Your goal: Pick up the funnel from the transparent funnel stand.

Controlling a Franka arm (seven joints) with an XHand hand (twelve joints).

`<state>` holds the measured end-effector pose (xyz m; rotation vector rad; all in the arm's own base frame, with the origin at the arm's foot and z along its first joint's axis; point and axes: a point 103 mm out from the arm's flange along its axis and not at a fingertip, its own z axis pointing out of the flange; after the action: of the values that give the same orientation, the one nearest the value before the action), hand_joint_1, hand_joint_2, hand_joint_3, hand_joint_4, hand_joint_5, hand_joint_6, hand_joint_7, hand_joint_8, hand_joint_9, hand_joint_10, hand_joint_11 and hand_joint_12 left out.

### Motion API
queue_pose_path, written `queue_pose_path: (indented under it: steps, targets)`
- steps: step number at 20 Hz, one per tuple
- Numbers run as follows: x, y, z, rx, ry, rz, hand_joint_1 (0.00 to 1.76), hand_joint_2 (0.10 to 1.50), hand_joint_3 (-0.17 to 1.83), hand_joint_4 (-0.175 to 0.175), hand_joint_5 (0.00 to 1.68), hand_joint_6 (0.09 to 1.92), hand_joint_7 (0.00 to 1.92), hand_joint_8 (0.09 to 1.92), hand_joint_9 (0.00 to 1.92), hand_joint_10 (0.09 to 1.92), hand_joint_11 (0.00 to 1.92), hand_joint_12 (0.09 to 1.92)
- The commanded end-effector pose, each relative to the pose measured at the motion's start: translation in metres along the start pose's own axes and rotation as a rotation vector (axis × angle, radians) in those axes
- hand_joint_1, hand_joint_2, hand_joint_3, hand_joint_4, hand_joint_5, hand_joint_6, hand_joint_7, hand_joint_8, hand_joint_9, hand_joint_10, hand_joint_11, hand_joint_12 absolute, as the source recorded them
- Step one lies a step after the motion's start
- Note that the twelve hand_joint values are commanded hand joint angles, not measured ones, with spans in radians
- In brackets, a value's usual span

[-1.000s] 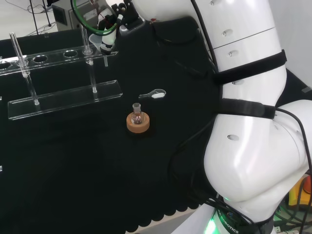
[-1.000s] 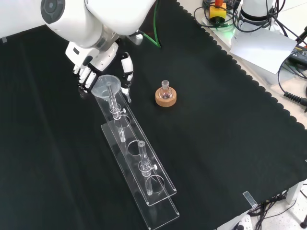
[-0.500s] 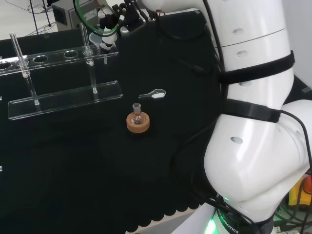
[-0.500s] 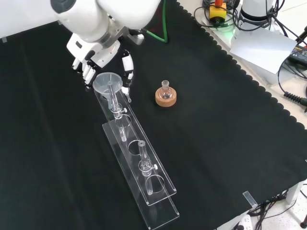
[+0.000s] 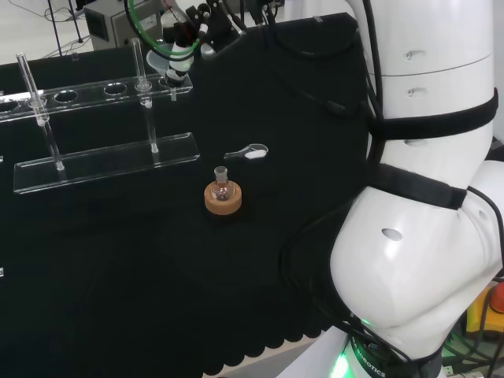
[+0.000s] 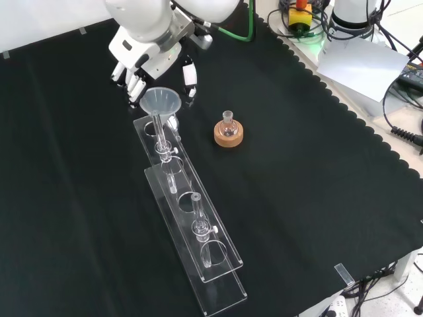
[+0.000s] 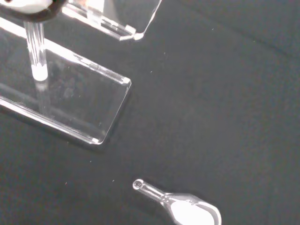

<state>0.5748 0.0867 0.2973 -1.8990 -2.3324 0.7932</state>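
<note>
The clear funnel [image 6: 160,102] hangs over the far end of the transparent stand [image 6: 198,264] in the front view, its stem pointing down toward the stand's end hole. The black and white hand [image 6: 141,70] grips the funnel's cup, with fingers [image 6: 135,84] on one side and the thumb on the other. In the head view the hand [image 5: 197,27] holds the funnel [image 5: 164,68] just above the stand's top rail [image 5: 87,93]. The wrist view has an upright glass rod ending on the stand's base plate [image 7: 75,105].
A small flask on a cork ring [image 6: 229,134] stands right of the stand in the front view, also seen in the head view as the flask on its ring [image 5: 222,197]. A clear scoop [image 5: 249,153] lies beside it. Upright glass rods [image 5: 26,75] rise from the stand.
The hand has risen with the funnel, drawing its stem up out of the stand's end hole. The arm's links have swung with it. The stand's far end has shifted slightly; flask and scoop stay put.
</note>
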Motion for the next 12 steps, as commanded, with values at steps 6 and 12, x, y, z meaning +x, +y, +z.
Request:
queue_pose_path:
  steps: [6, 12]
  targets:
    - [-0.017, -0.098, -0.109, -0.131, -0.040, 0.100, 0.79, 0.71, 0.64, -0.020, 0.74, 1.02, 0.67, 0.75, 0.94, 0.55, 0.39, 1.34]
    - [-0.013, -0.129, -0.111, -0.123, -0.043, 0.121, 0.78, 0.71, 0.65, -0.021, 0.73, 1.03, 0.67, 0.75, 0.95, 0.55, 0.41, 1.33]
